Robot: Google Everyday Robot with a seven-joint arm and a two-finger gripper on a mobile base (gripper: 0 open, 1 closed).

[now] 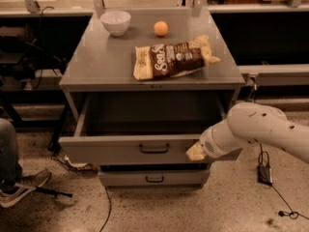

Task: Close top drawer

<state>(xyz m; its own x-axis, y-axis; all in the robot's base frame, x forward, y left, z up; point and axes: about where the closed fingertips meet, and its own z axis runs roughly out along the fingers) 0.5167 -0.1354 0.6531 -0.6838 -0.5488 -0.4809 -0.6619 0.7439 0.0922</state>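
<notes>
The wide grey metal top drawer (106,150) has a plain flat front with a small dark bar handle (154,148), just left of the white arm's gripper (195,152). Whether the gripper is open or closed cannot be told. The drawer stands pulled out, front towards the camera, long axis left to right. Above the gripper, the grey cabinet top (96,71) bears a brown-and-cream snack bag (171,59), a round orange fruit (161,28) and a white bowl (115,21). Below is speckled floor (231,202).
</notes>
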